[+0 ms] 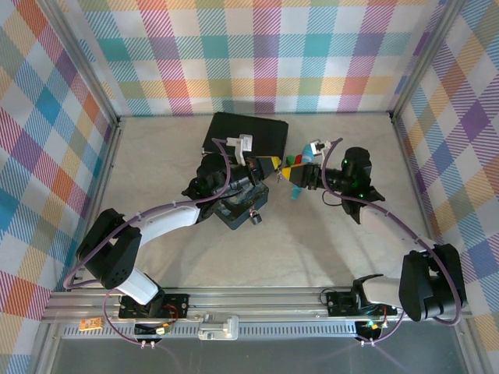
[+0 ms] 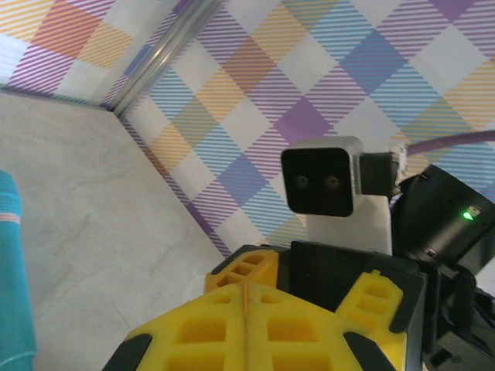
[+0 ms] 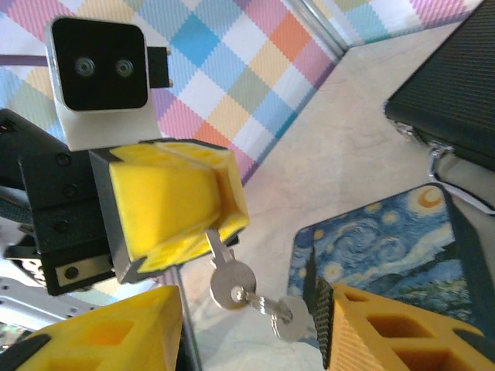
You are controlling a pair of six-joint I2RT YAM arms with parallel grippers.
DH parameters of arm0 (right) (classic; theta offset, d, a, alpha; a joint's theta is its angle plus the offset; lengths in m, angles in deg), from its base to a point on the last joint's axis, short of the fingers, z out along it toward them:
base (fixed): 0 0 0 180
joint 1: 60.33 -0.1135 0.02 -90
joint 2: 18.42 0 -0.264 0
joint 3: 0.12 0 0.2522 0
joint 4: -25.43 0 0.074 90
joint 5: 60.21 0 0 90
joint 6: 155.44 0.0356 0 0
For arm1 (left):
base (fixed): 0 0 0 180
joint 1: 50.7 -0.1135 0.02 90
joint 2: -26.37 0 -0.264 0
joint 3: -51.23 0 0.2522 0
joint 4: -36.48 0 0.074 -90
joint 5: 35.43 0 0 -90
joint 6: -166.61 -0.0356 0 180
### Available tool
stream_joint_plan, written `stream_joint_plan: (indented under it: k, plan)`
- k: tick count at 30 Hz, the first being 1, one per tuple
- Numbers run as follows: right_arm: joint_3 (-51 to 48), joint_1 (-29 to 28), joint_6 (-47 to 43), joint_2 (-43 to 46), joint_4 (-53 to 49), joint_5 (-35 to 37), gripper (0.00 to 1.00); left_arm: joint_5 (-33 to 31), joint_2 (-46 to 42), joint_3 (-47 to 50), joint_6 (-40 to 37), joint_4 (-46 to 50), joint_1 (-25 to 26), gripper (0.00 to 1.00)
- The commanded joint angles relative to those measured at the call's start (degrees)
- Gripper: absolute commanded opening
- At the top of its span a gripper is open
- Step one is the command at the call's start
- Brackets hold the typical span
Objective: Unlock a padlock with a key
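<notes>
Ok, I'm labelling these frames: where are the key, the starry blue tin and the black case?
key (image 3: 229, 280), right wrist view, on its round head.
starry blue tin (image 3: 379, 241), right wrist view, on the painted lid.
black case (image 3: 456, 69), right wrist view, on its dark top.

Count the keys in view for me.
2. One key is pinched by its blade in the left end effector. The second key dangles off the ring at the first one's head, lower right. Others may be hidden.
</notes>
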Motion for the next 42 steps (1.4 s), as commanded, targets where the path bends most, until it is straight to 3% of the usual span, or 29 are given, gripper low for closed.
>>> stream_joint_plan:
  k: [1,16,29,34,38,40,42]
  plan:
    - [-1.3,0.3,4.8,-0.5,9.4,-4.8,0.50,3.3,-1.4,0.8,-2.4,-4.4,-0.4,0.00]
    - [-2.3,0.1,9.1,-4.7,17.3,-9.1,0.50,6.5,-0.3,-0.2,1.3,-8.7,-0.5,0.00]
    - [-2.5,0.2,12.4,-6.8,23.1,-8.7,0.26,7.5,2.9,-0.7,5.8,-13.5,-0.5,0.00]
    - [-2.8,0.2,12.6,-7.3,23.8,-8.5,0.02,6.7,3.3,-0.9,6.1,-13.5,-0.5,0.00]
    - [-2.7,0.2,10.3,-6.1,20.5,-8.0,0.00,5.4,2.8,-0.5,6.2,-12.4,-0.6,0.00]
    - [-2.3,0.2,7.5,-4.8,16.7,-7.2,0.00,4.4,2.5,-0.2,6.7,-12.0,-0.8,0.16]
    - [-1.8,0.2,4.6,-3.4,12.9,-6.6,0.00,3.9,2.1,0.3,7.5,-12.0,-1.3,0.25]
